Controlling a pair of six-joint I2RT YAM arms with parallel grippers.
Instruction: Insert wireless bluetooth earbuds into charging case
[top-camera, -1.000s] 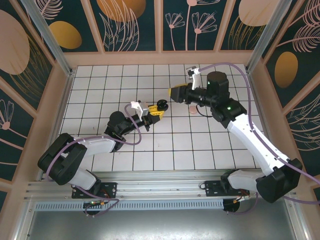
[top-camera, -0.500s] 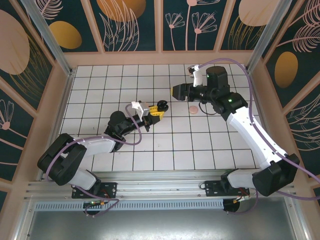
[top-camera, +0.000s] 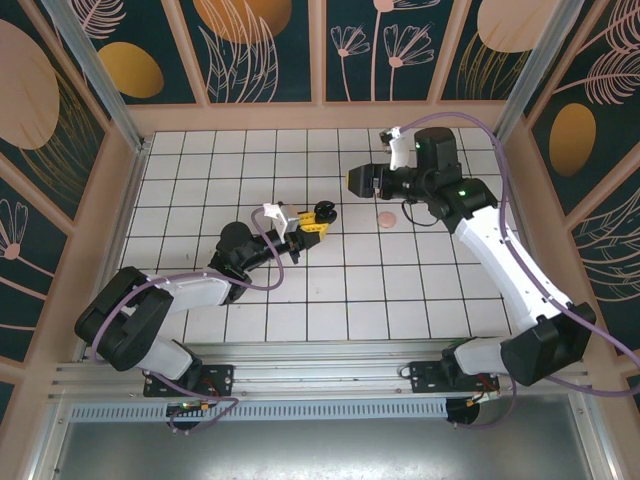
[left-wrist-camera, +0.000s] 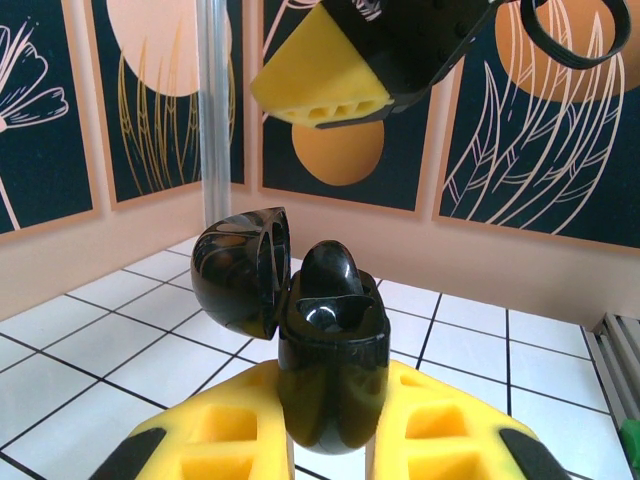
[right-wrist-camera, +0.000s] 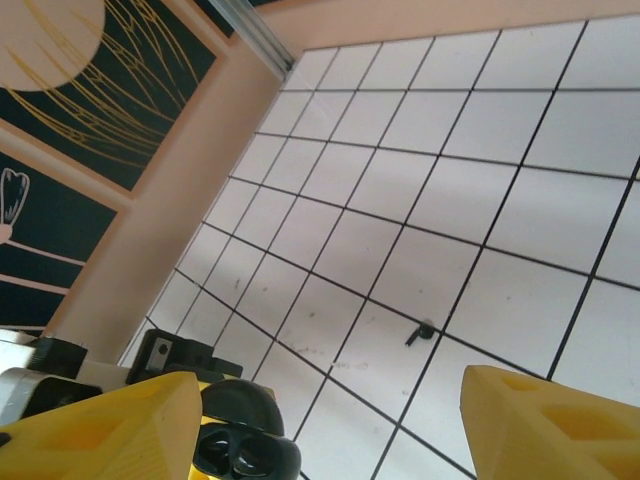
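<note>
1. White square tiles with thin black grid lines cover the table (top-camera: 200, 190). Peach wooden rims edge it, and the dark teal wall panels (top-camera: 270, 50) behind carry pale flower outlines and orange rounds. A bare aluminium post (top-camera: 95, 70) stands at the far left corner.
2. The left gripper (top-camera: 308, 224) is clamped shut on the lower half of the charging case (left-wrist-camera: 330, 370), with a blocky yellow finger on either side.
3. The case is glossy black and rounded like a pebble. Its domed lid (left-wrist-camera: 240, 270) is swung open and stands beside the body. The case is held near the middle of the table, a little toward the far edge.
4. The right gripper (top-camera: 358, 182) has its yellow wedge-shaped fingers (right-wrist-camera: 110, 425) set wide apart with nothing between them. It hangs just beside the case, on the side toward the table's right edge.
5. One tiny black stemmed earbud (right-wrist-camera: 420, 332) lies on a bare tile just beside a grid line. It is apart from the case, on the side toward the post's corner.
6. A flat, round pale pink disc (top-camera: 386, 217) lies on the tiles between the case and the right edge, near the right gripper.
</note>
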